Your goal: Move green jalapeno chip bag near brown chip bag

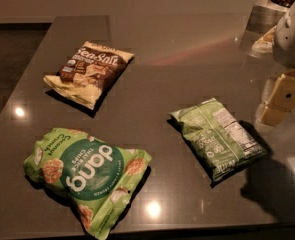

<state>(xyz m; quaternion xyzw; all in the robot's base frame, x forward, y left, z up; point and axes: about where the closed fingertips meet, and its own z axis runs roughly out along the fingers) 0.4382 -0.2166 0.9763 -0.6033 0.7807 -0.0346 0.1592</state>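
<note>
The green jalapeno chip bag (218, 136) lies flat on the dark table (152, 59), right of centre, with its white nutrition-label panel facing up. The brown chip bag (89, 72), cream with a dark brown centre panel and "Sea Salt" lettering, lies at the back left, well apart from it. My gripper (281, 100) hangs at the right edge of the view, just right of and slightly behind the jalapeno bag. It does not touch the bag and holds nothing.
A larger light-green "dang" bag (87, 176) lies at the front left, near the table's front edge. My white arm (293, 29) fills the upper right corner, with a shiny container (267, 11) behind it.
</note>
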